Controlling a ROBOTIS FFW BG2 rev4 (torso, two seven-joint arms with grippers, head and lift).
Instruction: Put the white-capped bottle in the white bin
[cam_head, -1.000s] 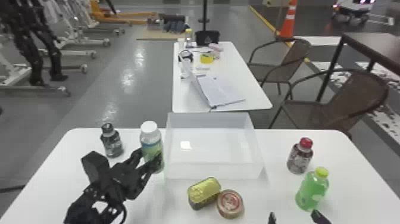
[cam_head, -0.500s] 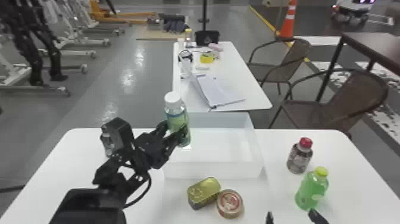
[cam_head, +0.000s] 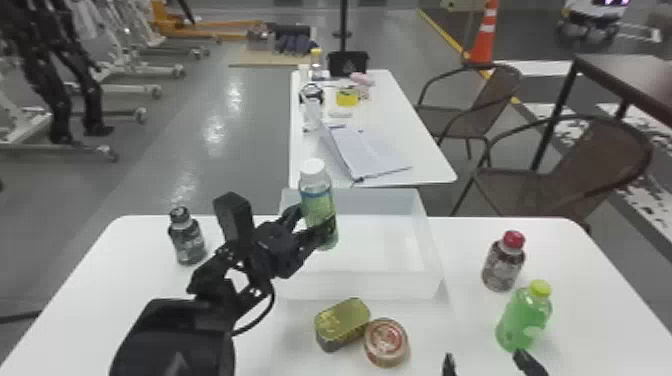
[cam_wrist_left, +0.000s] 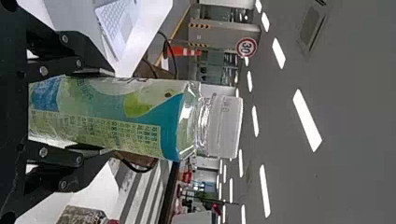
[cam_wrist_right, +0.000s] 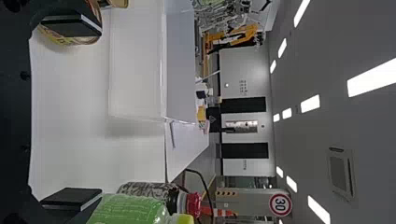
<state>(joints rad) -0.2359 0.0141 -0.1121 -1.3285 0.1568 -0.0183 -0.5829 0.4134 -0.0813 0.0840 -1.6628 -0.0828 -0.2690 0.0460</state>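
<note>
L arm (cam_head: 175, 335) comes in from btm edge of head view, reaching fwd & toward robot's R, wrist (cam_head: 272, 250) angled, loop of black cable (cam_head: 255, 320) hanging beside it. L gripper (cam_head: 314, 220) out front, fingers (cam_wrist_left: 95, 73) part-way apart, abt parallel in L wrist view, clamped from both sides. R gripper (cam_head: 485, 357) low at btm edge, R of ctr, tips fwd, fingers (cam_wrist_right: 72, 198) spread wide in R wrist view

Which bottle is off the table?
The white-capped bottle: the left tool holds it over the bin, while the dark-capped, red-capped and yellow-capped ones stand on the table.
</note>
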